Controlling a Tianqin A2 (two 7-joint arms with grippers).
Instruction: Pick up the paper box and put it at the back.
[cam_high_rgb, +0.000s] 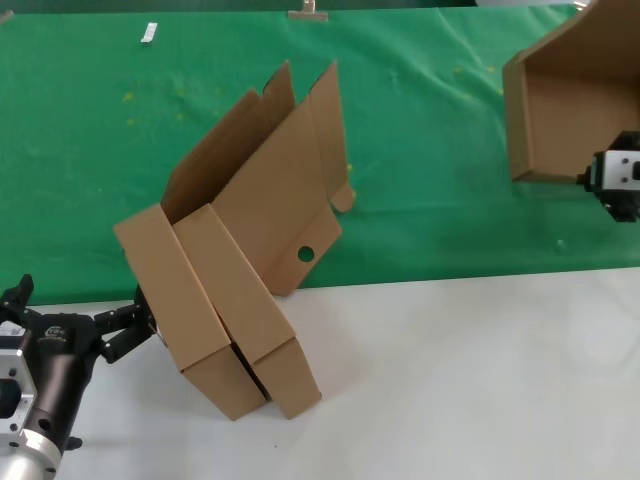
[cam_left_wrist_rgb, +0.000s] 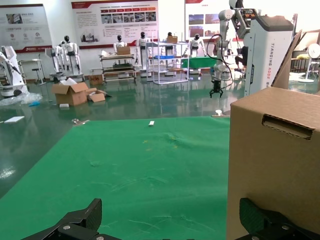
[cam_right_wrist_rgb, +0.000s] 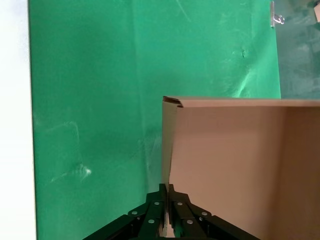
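The right gripper (cam_right_wrist_rgb: 165, 220) pinches a wall of a paper box (cam_high_rgb: 565, 95) between fingers drawn tight together, the cardboard edge running straight into the narrow slot between them in the right wrist view. That thin-wall pinch looks chosen because the box is too broad to span; gripped at one edge, it hangs tilted with its open inside turned toward the head camera. It is held above the green felt cloth (cam_high_rgb: 100, 180), off toward the cloth's right side, which suggests the carry to the back is under way and the box has yet to be set down.

The left gripper (cam_high_rgb: 125, 325) sits low over the white tabletop (cam_high_rgb: 480, 380), just off the cloth's near edge, its dark fingers (cam_left_wrist_rgb: 80, 220) spread wide. One finger is beside, perhaps touching, the side of a second cardboard box (cam_high_rgb: 185, 300); whether it bears on the cardboard cannot be told, and nothing is clamped. That box leans against a third (cam_high_rgb: 270, 190), the pair standing upright on their sides and straddling the cloth's near edge, lid flaps raised over the green. They appear to wait their turn.
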